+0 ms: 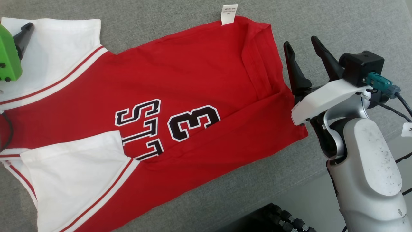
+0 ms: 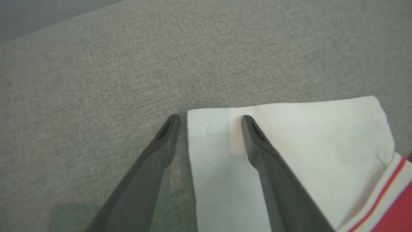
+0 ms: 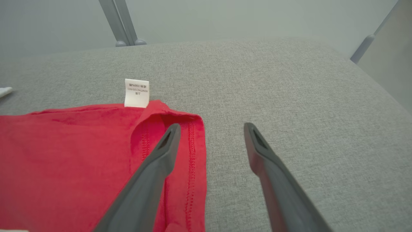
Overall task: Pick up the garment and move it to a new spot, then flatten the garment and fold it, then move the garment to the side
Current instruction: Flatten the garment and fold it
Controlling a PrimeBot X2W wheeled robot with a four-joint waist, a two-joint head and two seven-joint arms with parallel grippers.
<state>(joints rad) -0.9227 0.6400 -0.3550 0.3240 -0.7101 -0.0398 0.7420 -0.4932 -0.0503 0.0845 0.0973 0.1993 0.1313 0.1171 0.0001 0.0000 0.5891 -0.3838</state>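
Note:
A red jersey (image 1: 193,80) with white sleeves, black lettering and a "3" lies spread on the grey cushion, its hem at the right. A white care label (image 1: 229,14) sticks out of the far hem corner. My right gripper (image 1: 301,43) is open beside the hem; in the right wrist view (image 3: 210,129) one finger hangs over the red hem (image 3: 190,154), the other over bare cushion. My left gripper (image 2: 209,120) is open, straddling the corner of the far white sleeve (image 2: 305,135). In the head view its dark finger (image 1: 24,33) and green body sit at the top left.
The grey cushion (image 1: 338,19) extends past the hem to the right, and its front edge (image 1: 257,193) runs along the lower right. A dark ribbed object (image 1: 283,219) lies below that edge. Metal legs (image 3: 119,22) stand beyond the cushion's far side. Cables (image 1: 399,100) trail off my right wrist.

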